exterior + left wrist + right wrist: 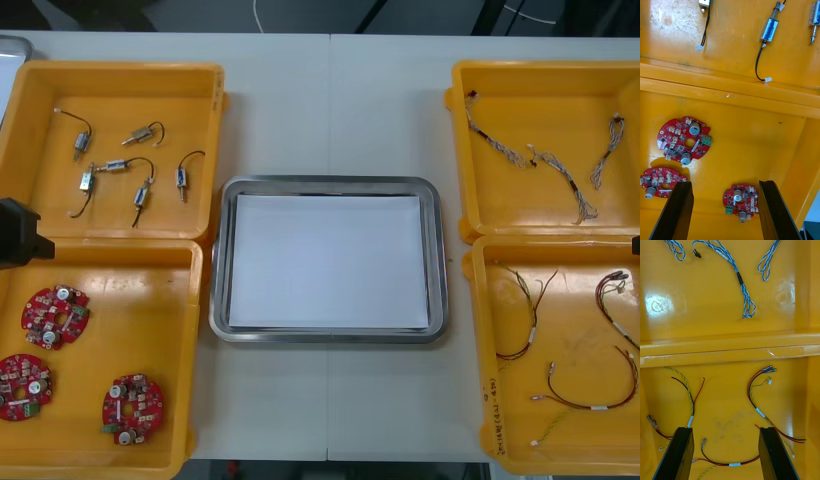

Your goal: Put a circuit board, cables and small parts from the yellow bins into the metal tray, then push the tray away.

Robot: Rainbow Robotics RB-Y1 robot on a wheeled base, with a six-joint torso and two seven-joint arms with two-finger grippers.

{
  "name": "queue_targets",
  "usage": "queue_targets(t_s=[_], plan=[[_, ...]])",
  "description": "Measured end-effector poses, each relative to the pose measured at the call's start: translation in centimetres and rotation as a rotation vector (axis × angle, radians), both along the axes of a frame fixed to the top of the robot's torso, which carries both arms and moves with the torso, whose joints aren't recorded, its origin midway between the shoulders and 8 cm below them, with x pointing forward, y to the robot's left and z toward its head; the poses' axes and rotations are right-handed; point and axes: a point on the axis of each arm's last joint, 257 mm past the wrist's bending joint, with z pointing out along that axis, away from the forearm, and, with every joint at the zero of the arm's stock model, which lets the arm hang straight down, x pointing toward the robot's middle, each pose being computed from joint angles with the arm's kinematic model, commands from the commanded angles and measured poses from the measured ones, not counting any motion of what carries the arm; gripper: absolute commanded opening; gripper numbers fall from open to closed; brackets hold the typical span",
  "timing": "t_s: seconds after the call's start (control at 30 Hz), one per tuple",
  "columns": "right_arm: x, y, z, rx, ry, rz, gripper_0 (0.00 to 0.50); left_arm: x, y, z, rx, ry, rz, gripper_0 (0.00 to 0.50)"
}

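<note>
Front view: the metal tray (222,262) is sitting mid-worktop (330,110) between the yellow bins (458,100). It has a shiny steel rim, rounded corners and a flat white inside. Nothing is lying in it, so no item is loaded and the push is not done; the task is looking to be at its very start.
- The far left bin (120,68) is holding small metal parts (118,166), stubby silver boxes trailing thin black leads.
- The near left bin (150,300) is holding three circuit boards (55,316), round red discs studded with components.
- The far right bin (540,68) is holding blue and white cables (498,138), twisted and limp.
- The near right bin (575,310) is holding red and yellow cables (534,322), thin and curling.
- The left arm (18,232) is showing as a black block over the seam of the left bins.

Right wrist view: the right gripper (726,429) is hovering over the near right bin. Its fingers (773,453) are standing apart, gripping nothing. A white-tagged cable is lying between them on glossy plastic.

Left wrist view: the left gripper (725,183) is hanging over the near left bin. Its fingers (677,210) are spread wide, holding nothing. One board is lying between them, with two more beside one finger.
</note>
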Motion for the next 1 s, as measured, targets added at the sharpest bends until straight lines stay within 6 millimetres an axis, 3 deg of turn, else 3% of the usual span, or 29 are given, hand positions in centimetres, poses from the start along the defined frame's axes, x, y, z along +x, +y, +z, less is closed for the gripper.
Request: queue_targets(t_s=[0.77,1.0], plan=[[-0.02,-0.01,-0.03,0.000,0.001,0.000,0.500,-0.02,-0.01,-0.03,0.000,0.001,0.000,0.500],[-0.23,-0.16,-0.32,-0.001,0.008,-0.004,0.500,-0.79,0.23,-1.00,-0.002,0.027,0.006,0.500]])
